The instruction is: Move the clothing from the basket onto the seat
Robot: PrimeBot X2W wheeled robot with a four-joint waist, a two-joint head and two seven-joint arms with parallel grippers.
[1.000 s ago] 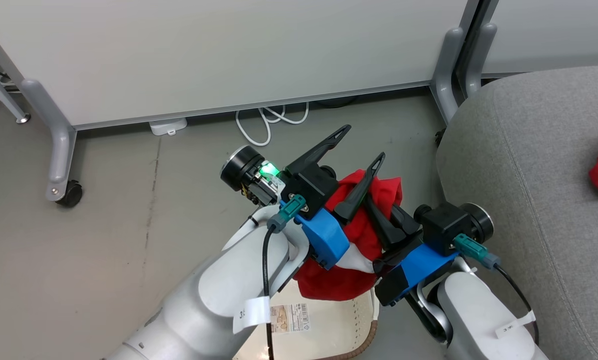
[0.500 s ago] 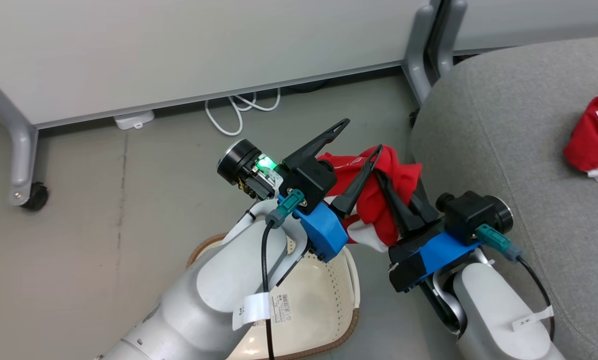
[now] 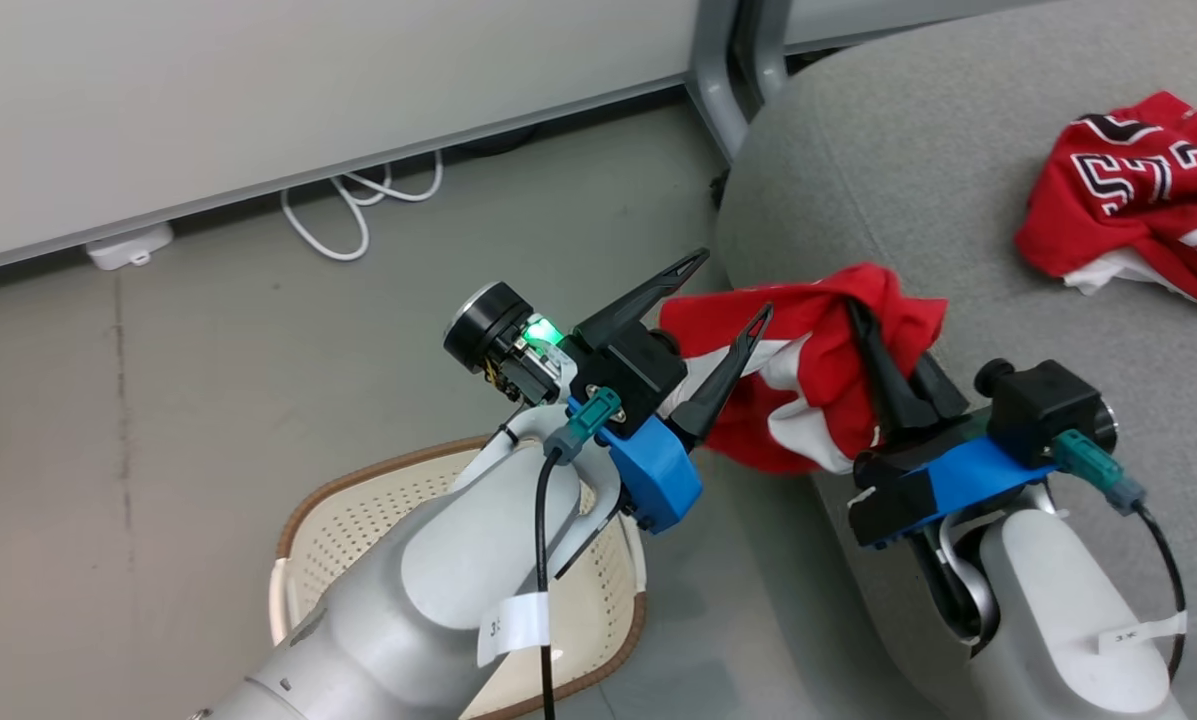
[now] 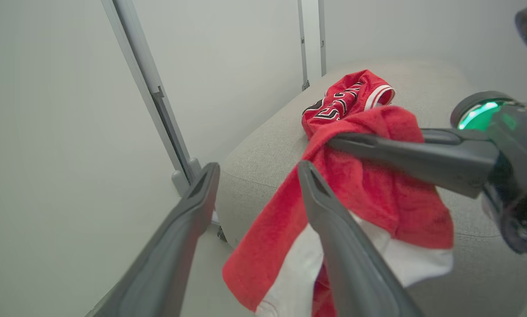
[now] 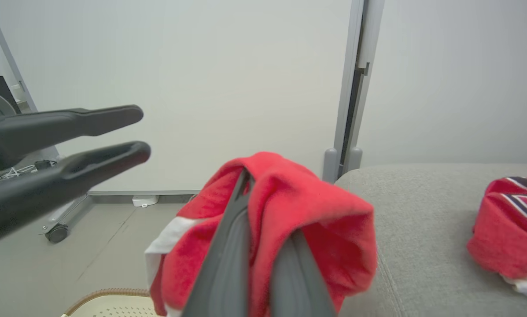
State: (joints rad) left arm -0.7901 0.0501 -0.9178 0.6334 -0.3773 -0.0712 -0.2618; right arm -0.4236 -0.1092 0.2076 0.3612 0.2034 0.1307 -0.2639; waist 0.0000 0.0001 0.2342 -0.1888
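1. In the head view, the right gripper (image 3: 863, 330) is clenched on a red jersey (image 3: 808, 400). The cloth drapes over its fingertips and hangs level with the rounded outer edge of the grey sofa seat (image 3: 908, 190).
2. The left gripper (image 3: 734, 283) is spread wide and grasps nothing. It sits just beside the jersey, with one finger crossing in front of the cloth.
3. The head view shows the perforated bowl of the cream laundry basket (image 3: 358, 510), on the floor (image 3: 208, 350) under the left forearm and near the seat's base. The right wrist view catches only a strip of its brown rim and bowl.
4. The left wrist view shows the jersey sagging below the right gripper's finger, white lining lowest.
5. A second jersey (image 3: 1138, 190) with black-and-white lettering lies crumpled on the seat, well apart from the held one. Bare cushion lies between them.
6. A white cable (image 3: 358, 215) loops at the foot of the partition panel (image 3: 258, 90). Bare floor lies left of the basket.
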